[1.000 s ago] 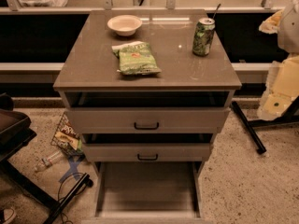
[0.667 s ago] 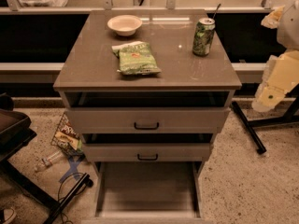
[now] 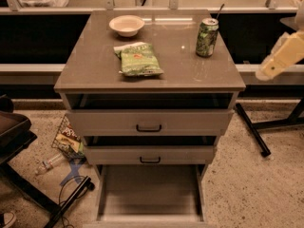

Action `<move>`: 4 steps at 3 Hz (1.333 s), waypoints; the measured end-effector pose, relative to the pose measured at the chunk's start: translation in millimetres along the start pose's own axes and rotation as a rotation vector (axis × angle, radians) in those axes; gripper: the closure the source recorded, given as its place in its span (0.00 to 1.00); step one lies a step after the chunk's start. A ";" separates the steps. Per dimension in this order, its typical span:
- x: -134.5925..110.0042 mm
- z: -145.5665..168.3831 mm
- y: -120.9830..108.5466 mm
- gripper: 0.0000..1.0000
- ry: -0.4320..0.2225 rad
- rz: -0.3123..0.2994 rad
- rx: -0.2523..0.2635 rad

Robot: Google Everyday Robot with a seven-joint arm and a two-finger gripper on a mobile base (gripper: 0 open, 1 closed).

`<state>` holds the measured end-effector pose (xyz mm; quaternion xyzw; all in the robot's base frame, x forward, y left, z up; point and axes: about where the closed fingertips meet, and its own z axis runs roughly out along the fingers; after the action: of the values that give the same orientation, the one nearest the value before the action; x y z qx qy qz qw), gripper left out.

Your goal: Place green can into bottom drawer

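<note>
1. The bottom drawer [image 3: 149,194], a wide, shallow grey tray with a plain floor, is nearest and stands pulled fully out. Nothing lies in it, and its front edge is cut off by the bottom of the view.
2. Above it, the two grey upper drawers with black handles [image 3: 149,122] are each slightly ajar, as they were a second ago. They overhang the back of the open tray.
3. On the floor to the left, some litter and a dark chair base [image 3: 19,141] are only partly in view and hard to make out.
4. On the grey-brown surface [image 3: 95,65] of the cabinet, the flat green chip bag [image 3: 138,59] lies near the middle. None of the things on the surface has moved.
5. The green can [image 3: 207,37], a small cylinder with a mottled green-and-white label and a silver top, stands upright towards the right rear corner. It is well apart from the bag and untouched.
6. The cream-coloured end effector [image 3: 278,58] is the one thing that has changed. It has moved from beside the cabinet's right flank and now hangs tilted off the surface's right edge, apart from the can. It looks like the start of a reach, with the grasp not yet made.
7. I cannot tell whether the end effector is wide or narrow. The right edge of the view cuts off most of it.
8. Farthest back, a shallow white bowl [image 3: 126,25] sits at the left rear.
</note>
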<state>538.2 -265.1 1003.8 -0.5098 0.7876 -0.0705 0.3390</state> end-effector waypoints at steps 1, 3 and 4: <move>-6.9 22.9 -59.3 0.00 -0.153 0.030 0.105; -20.0 44.9 -116.2 0.00 -0.329 0.061 0.155; -23.7 63.5 -115.2 0.00 -0.364 0.085 0.131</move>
<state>669.6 -284.1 1019.0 -0.4571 0.7279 -0.0137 0.5108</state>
